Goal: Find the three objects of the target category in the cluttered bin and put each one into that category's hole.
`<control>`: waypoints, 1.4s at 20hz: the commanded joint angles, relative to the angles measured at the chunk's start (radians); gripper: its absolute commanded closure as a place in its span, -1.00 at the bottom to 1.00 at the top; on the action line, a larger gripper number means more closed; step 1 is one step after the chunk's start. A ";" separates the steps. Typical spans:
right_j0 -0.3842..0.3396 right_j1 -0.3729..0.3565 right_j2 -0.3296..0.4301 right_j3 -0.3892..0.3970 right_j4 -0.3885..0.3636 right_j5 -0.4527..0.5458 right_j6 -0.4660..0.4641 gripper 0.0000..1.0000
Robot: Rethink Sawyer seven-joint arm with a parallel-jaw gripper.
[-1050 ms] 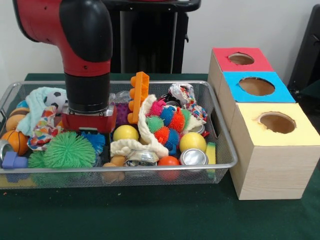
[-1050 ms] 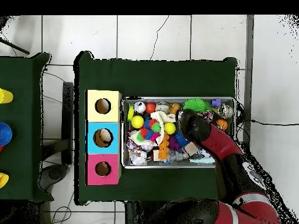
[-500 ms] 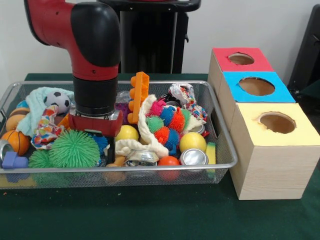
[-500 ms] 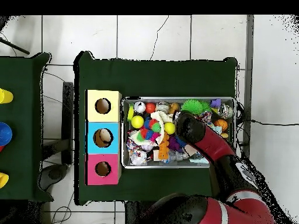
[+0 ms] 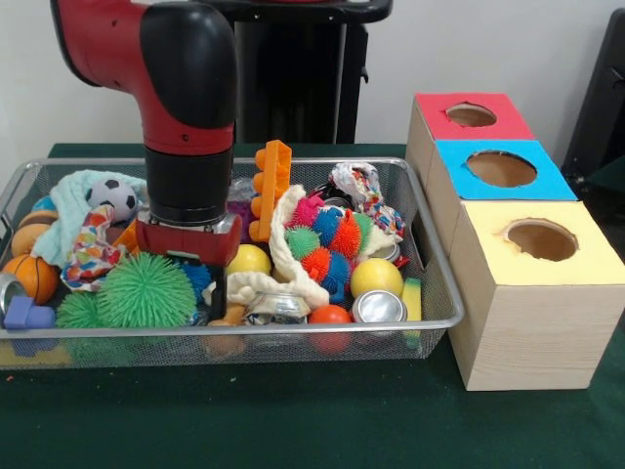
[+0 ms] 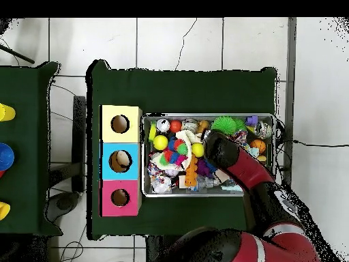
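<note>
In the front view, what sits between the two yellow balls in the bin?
A white rope toy and a cluster of spiky colored balls, seen in the front view.

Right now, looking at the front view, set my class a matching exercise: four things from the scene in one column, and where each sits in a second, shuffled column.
Things:
1. soccer ball
2. basketball
3. silver can
4. red box

Places:
A. front right of the bin, beside the sponge
B. farthest of the three boxes
C. on the pale cloth, back left of the bin
D. left end of the bin, above the purple block

Pairs: 1-C, 2-D, 3-A, 4-B
</note>
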 commanded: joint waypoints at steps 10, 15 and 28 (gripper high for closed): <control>0.164 -0.035 -0.040 0.037 0.164 0.074 0.331 -1.00; 0.156 -0.018 -0.019 0.031 0.174 0.055 0.311 -1.00; -0.008 0.102 0.152 0.012 0.077 -0.070 0.218 -1.00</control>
